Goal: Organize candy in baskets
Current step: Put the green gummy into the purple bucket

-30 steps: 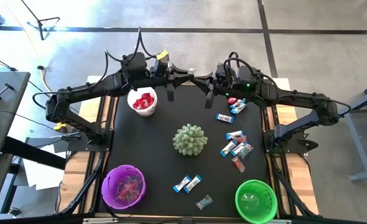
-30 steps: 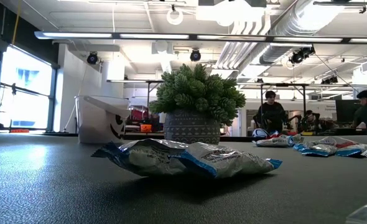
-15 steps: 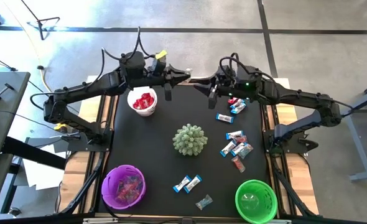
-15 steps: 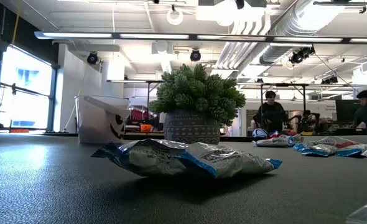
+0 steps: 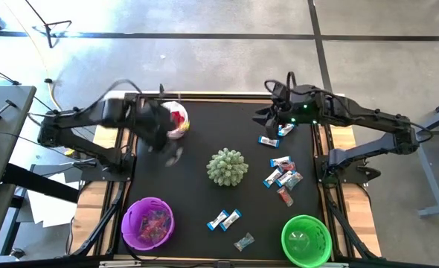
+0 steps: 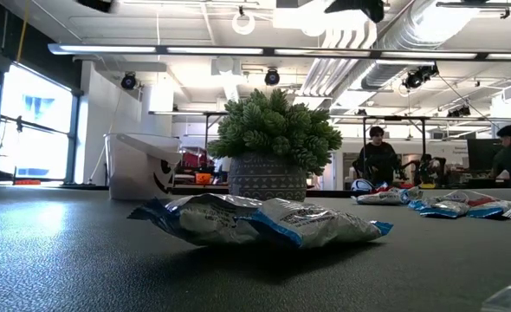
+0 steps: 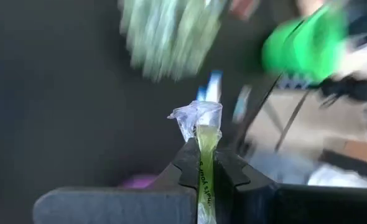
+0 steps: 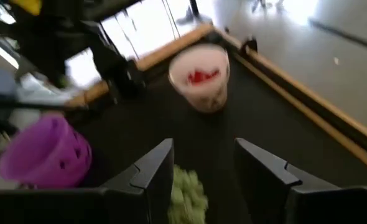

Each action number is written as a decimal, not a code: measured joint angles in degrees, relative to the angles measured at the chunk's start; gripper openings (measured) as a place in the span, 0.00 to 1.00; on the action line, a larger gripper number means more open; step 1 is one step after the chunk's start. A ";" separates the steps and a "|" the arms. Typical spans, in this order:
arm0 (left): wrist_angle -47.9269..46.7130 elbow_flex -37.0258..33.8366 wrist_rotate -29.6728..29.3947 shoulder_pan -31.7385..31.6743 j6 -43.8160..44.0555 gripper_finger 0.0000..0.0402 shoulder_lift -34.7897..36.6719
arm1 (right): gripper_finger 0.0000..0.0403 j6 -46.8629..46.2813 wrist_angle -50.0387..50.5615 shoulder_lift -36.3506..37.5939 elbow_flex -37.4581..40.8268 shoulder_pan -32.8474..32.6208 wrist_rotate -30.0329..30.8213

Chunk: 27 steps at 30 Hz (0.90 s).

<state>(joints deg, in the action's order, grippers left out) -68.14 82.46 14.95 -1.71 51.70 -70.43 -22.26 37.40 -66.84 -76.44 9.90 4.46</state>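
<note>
My left gripper (image 5: 172, 152), blurred, hangs over the table just near of the white basket (image 5: 178, 119), which holds red candy. It is shut on a clear-wrapped, yellow-green candy (image 7: 202, 134). My right gripper (image 5: 264, 119) stands open with nothing between its fingers (image 8: 202, 180), at the far right above loose blue-and-silver candy (image 5: 282, 175). More candy (image 5: 224, 219) lies near the front. The purple basket (image 5: 148, 222) stands at the near left and the green basket (image 5: 306, 240) at the near right. My left gripper pinches the candy's yellow-green middle (image 7: 203, 149) between its two fingers. The twisted clear end of the wrapper (image 7: 196, 117) sticks out past the fingertips. The candy is lifted clear of the table.
A spiky pale-green ball (image 5: 227, 167) sits in the middle of the black table. A clear-wrapped sweet (image 5: 243, 241) lies by the front edge. Wooden rails (image 5: 337, 141) border the table on both sides. People stand far off in the room behind.
My left gripper has swung fast from the middle of the far edge toward the near left, past the white basket, and has tipped downward. My right gripper has drawn back from that meeting point toward the table's right edge.
</note>
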 joint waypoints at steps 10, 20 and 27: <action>-2.89 0.00 -8.86 28.99 39.43 0.01 -4.10 | 0.40 -0.82 10.53 0.02 0.00 -1.08 0.01; -16.05 0.00 -12.39 38.76 50.38 0.07 -12.02 | 0.40 -1.29 13.60 0.04 0.00 -1.06 -0.80; -12.39 0.00 -10.52 40.17 51.73 0.14 -13.92 | 0.40 -0.75 14.89 0.04 0.00 -1.08 -1.50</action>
<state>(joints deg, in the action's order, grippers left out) -80.53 82.46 4.43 38.46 103.42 -84.35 -23.01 52.28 -66.81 -76.44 8.82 2.96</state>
